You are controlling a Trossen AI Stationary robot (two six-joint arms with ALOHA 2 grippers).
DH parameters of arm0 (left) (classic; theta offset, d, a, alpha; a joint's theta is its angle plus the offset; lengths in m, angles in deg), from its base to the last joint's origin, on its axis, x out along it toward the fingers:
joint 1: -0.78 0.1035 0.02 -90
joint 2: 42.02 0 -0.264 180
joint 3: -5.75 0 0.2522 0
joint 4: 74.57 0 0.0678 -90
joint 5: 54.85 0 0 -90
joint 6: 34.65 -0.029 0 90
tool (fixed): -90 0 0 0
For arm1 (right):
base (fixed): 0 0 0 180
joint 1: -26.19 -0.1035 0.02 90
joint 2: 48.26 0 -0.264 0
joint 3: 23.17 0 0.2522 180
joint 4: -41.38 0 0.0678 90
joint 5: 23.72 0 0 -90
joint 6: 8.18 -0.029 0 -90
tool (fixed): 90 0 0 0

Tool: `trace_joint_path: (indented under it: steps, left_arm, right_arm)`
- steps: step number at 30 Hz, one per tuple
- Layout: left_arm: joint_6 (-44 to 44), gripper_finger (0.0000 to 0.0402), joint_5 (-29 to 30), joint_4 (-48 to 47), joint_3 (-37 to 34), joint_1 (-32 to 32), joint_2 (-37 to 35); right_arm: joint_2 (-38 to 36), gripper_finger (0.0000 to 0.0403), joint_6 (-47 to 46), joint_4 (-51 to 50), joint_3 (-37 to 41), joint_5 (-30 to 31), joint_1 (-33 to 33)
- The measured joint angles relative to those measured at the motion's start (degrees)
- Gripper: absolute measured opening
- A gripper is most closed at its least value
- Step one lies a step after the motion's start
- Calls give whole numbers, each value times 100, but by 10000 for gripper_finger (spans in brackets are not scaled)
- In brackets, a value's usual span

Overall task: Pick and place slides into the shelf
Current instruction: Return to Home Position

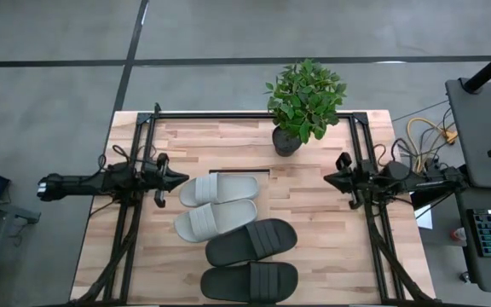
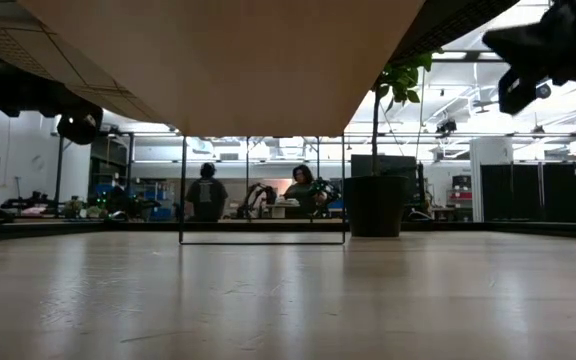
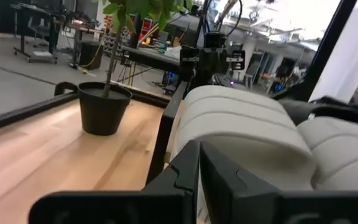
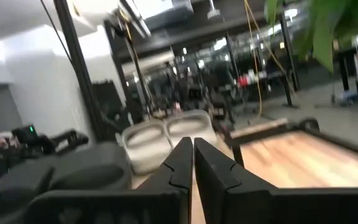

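Two pale grey slides [image 1: 220,189] [image 1: 216,220] and two black slides [image 1: 251,241] [image 1: 250,280] lie side by side, soles down, mid-table. In the low view the shelf [image 2: 228,60] shows as a pale board overhead on thin black bars [image 2: 181,190], and slide soles show past its edges. My left gripper [image 1: 181,179] is shut and points level at the far grey slide [image 3: 241,118], just short of it. My right gripper [image 1: 329,177] is shut at the table's right and points toward the slides [image 4: 166,140]. It also shows in the low view [image 2: 558,45].
A potted plant [image 1: 301,102] stands at the far edge, right of centre, with its black pot [image 3: 104,109] beside the shelf's bar. Black arm frames [image 1: 126,230] [image 1: 382,239] run along both sides of the table. People sit in the room beyond [image 2: 208,195].
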Motion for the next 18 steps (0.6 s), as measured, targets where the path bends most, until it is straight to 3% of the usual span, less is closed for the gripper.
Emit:
trace_joint_path:
  steps: [10,18]
  left_arm:
    - [-109,0,42,-25,0,1,489]
    - [-105,0,46,-6,0,1,773]
  right_arm:
    - [-2,8,-414,-1189,0,-1,0]
    - [50,8,-430,-1219,-7,-4,1]
